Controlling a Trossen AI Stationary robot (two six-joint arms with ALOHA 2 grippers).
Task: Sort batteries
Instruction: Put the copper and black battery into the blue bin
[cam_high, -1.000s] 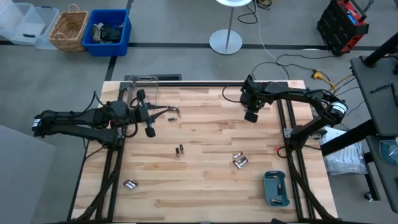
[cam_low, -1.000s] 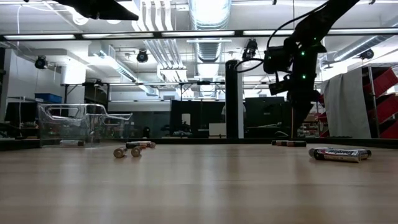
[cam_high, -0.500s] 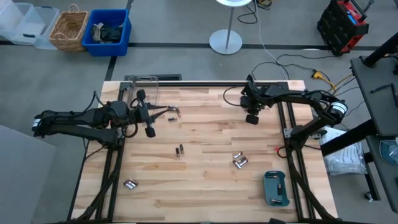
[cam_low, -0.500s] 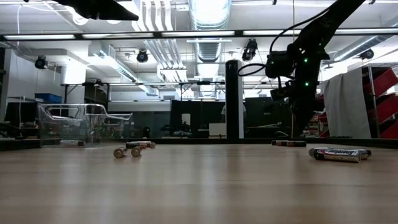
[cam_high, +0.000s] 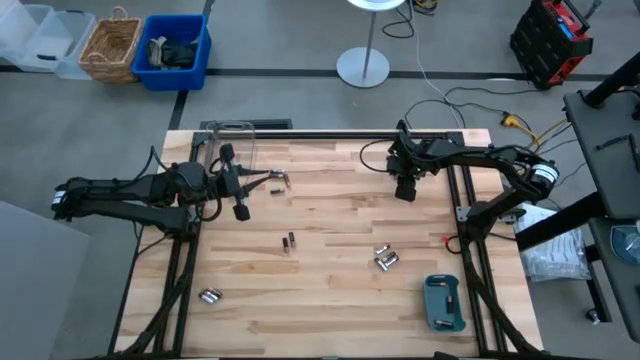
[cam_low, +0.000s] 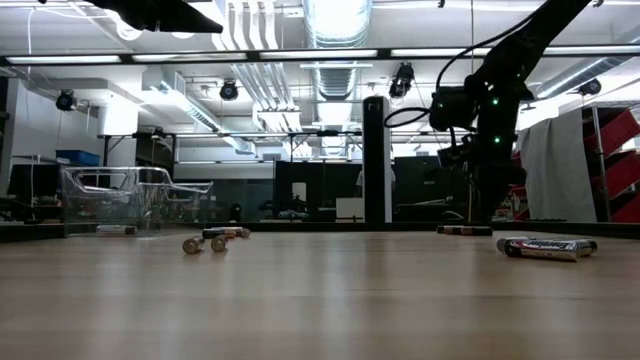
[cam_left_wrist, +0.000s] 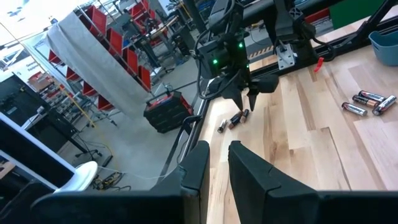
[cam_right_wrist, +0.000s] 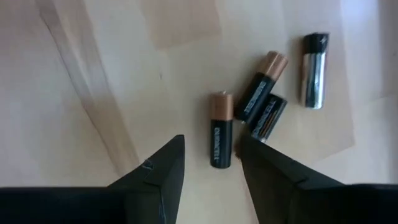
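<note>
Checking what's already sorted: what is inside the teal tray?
In the high view the teal tray holds what looks like a couple of small cells. Too small to tell their type or whether more lie beside them.

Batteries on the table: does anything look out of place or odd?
Nothing looks damaged. The batteries lie loose in scattered groups on the table, not yet sorted. One group lies under the open right claw. The teal tray holds a few.

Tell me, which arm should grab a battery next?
Probably the right. Its gripper hangs open right above a battery lying on the table. The left gripper has no battery beneath it.
</note>
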